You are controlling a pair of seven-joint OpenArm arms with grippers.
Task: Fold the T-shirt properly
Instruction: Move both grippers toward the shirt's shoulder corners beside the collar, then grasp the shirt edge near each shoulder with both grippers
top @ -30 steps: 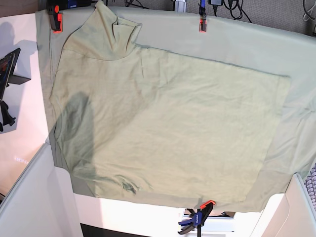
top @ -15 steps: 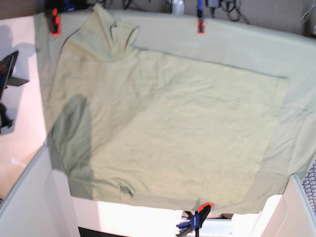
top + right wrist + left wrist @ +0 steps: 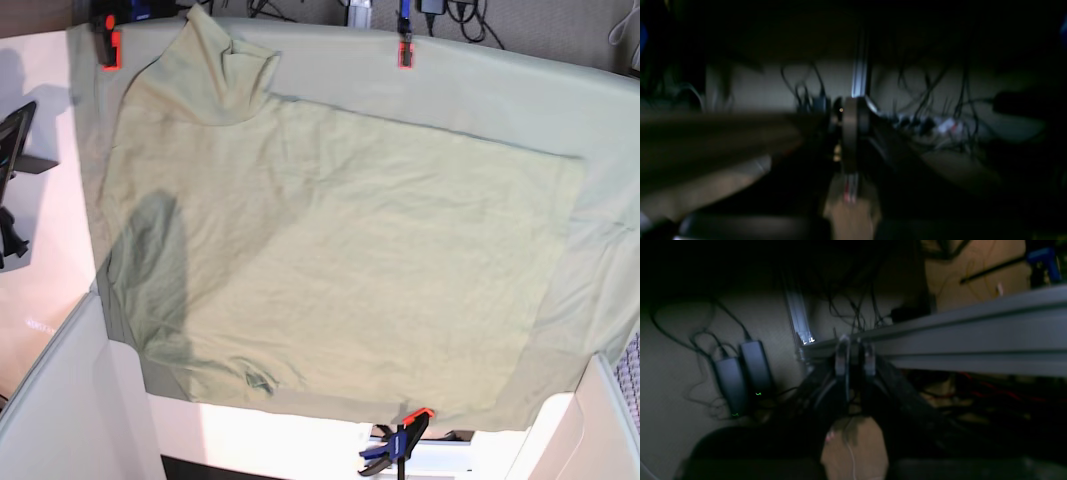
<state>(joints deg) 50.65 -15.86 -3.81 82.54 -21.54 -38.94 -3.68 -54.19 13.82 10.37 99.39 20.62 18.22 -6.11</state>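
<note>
The pale sage-green cotton T-shirt [image 3: 330,260] is lying spread flat on the greyer-green tablecloth [image 3: 500,90]. Left gripper [image 3: 855,355] is sitting nearly closed on nothing under the counter, and the right gripper [image 3: 850,133] is pinched closed, empty too.

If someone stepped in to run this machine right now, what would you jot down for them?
Left gripper: down below the table edge, jaws nearly together, holding nothing.
Right gripper: also low and off the table, shut, empty.
T-shirt: spread flat on the clamped tablecloth, one sleeve bunched at the far corner.
Done: laid out, no folds visible.
Left: fold the sleeves in, then the body.
</note>
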